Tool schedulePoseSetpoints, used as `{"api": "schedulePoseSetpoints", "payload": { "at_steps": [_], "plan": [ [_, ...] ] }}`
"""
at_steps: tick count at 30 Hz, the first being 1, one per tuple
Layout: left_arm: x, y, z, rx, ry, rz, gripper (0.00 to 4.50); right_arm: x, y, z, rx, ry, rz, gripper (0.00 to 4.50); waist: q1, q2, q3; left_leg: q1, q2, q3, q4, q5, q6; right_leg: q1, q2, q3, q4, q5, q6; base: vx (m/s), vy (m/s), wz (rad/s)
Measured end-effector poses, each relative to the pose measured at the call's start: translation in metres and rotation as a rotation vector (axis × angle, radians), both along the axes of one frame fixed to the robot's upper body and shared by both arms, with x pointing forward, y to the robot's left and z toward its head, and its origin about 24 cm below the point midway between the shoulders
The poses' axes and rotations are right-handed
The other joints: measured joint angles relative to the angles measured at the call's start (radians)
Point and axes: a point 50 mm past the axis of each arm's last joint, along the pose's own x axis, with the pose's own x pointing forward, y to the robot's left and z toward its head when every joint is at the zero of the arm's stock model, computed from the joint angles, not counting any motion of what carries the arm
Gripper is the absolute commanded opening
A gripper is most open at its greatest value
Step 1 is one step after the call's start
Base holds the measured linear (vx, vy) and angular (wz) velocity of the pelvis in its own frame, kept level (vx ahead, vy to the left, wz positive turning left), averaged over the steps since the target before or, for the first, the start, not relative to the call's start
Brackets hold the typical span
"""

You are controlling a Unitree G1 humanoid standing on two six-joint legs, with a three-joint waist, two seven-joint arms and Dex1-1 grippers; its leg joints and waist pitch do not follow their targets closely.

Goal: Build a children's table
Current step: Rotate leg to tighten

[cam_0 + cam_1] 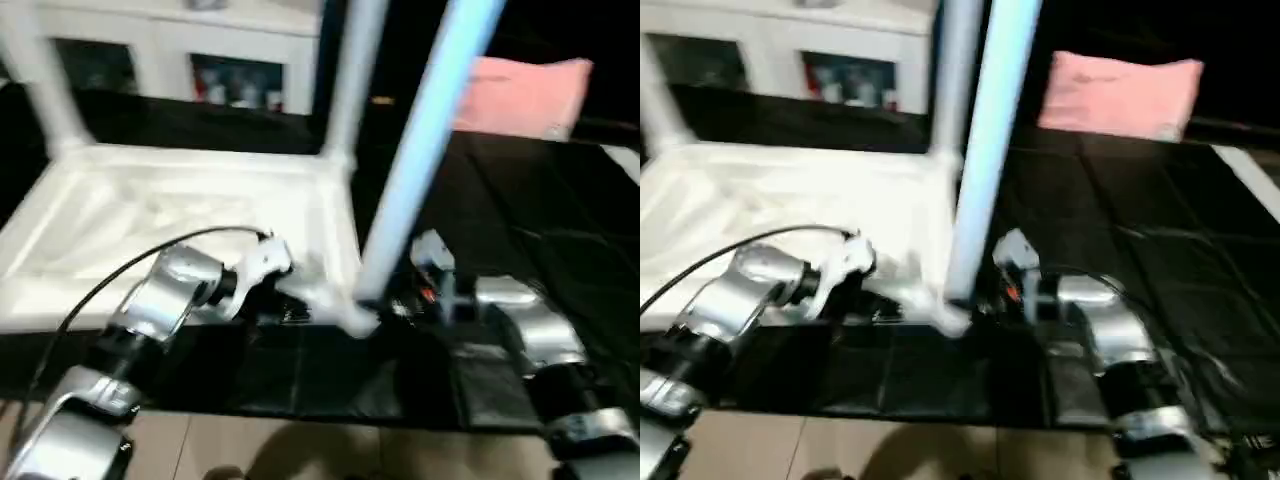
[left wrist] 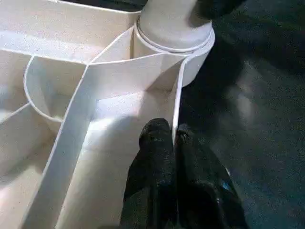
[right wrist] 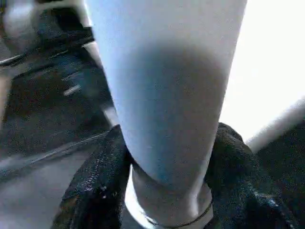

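Upside down, the white plastic tabletop (image 1: 180, 215) lies on a black floor mat (image 1: 520, 200), its underside crossed by thin raised ribs with curved walls at the corners. Three smooth, tapered round legs stand in corner sockets; the near leg (image 1: 420, 150) rises at the tabletop's 5 o'clock corner, tilted. The right gripper (image 3: 167, 191) pinches this leg near its base between black textured fingers. The left gripper (image 2: 174, 143), pressed together, clamps the thin side wall just beside that socket. A pink pillow (image 1: 525, 95) lies at 1 o'clock.
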Motion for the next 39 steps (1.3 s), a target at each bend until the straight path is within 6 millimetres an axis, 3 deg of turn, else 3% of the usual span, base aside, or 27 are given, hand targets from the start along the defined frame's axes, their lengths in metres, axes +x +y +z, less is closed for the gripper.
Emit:
{"api": "schedulePoseSetpoints", "payload": {
  "at_steps": [8, 11, 14, 21, 27, 28, 30, 34, 39],
  "plan": [
    [0.019, -0.018, 0.001, -0.001, -0.026, 0.298, 0.0, 0.037, 0.039, 0.005, 0.004, 0.033, -0.425, 1.96, -0.039, 0.001, -0.001, -0.002, 0.0, 0.0, 0.0, 0.0, 0.0, -0.002, 0.0, 0.0, 0.001, 0.001, -0.001, 0.0, 0.0, 0.0],
    [0.025, -0.022, 0.004, 0.005, -0.039, 0.348, 0.0, 0.047, 0.05, 0.01, -0.017, 0.046, -0.509, 1.96, -0.04, 0.0, -0.001, -0.004, 0.0, 0.0, -0.001, 0.0, 0.0, -0.006, 0.0, 0.0, 0.001, 0.001, -0.002, 0.0, 0.0, 0.0],
    [0.026, -0.023, 0.005, 0.006, -0.045, 0.349, 0.0, 0.048, 0.052, 0.011, 0.006, 0.053, -0.525, 2.66, -0.035, 0.0, -0.001, -0.005, 0.0, 0.001, -0.006, -0.001, 0.0, -0.007, 0.0, 0.0, 0.0, 0.002, -0.005, 0.0, 0.0, 0.0],
    [0.026, -0.019, 0.006, 0.033, -0.072, 0.322, 0.0, 0.046, 0.056, 0.01, 0.039, 0.034, -0.507, 3.32, -0.035, 0.001, -0.001, -0.005, 0.0, 0.001, -0.008, 0.0, 0.0, -0.008, 0.001, 0.0, 0.0, 0.002, -0.006, 0.0, 0.0, 0.0],
    [0.024, -0.007, 0.008, 0.056, -0.109, 0.236, 0.0, 0.03, 0.036, 0.003, 0.065, -0.022, -0.353, 3.79, -0.021, 0.001, 0.0, -0.005, 0.0, 0.001, -0.008, 0.0, 0.0, -0.01, 0.001, 0.0, -0.001, 0.003, -0.006, 0.0, 0.0, 0.0],
    [0.022, -0.003, 0.009, 0.056, -0.112, 0.211, 0.0, 0.026, 0.026, 0.004, 0.043, -0.055, -0.296, 4.04, -0.019, 0.0, 0.0, -0.005, 0.0, 0.001, -0.008, 0.0, 0.0, -0.01, 0.001, 0.0, -0.001, 0.003, -0.006, 0.0, 0.0, 0.0],
    [0.017, 0.007, 0.009, 0.051, -0.106, 0.173, 0.0, 0.018, 0.012, 0.004, 0.026, -0.066, -0.184, 4.12, -0.017, -0.001, 0.001, -0.005, 0.0, 0.001, -0.008, 0.0, 0.0, -0.01, 0.001, 0.0, -0.001, 0.003, -0.006, 0.0, 0.0, 0.0],
    [0.012, 0.018, 0.011, 0.065, -0.107, 0.087, 0.0, 0.013, -0.001, 0.012, 0.054, -0.078, -0.059, 4.45, -0.014, -0.001, 0.001, -0.004, 0.0, 0.001, -0.007, 0.0, 0.0, -0.01, 0.001, 0.0, 0.0, 0.003, -0.006, 0.0, 0.0, 0.0],
    [0.003, 0.025, 0.01, 0.058, -0.084, -0.046, 0.0, 0.007, -0.022, 0.023, 0.004, -0.103, 0.085, 4.45, 0.01, -0.001, 0.001, -0.004, 0.0, 0.001, -0.006, 0.0, 0.0, -0.009, 0.0, 0.0, -0.001, 0.003, -0.006, 0.0, 0.0, 0.0]
  ]
}}
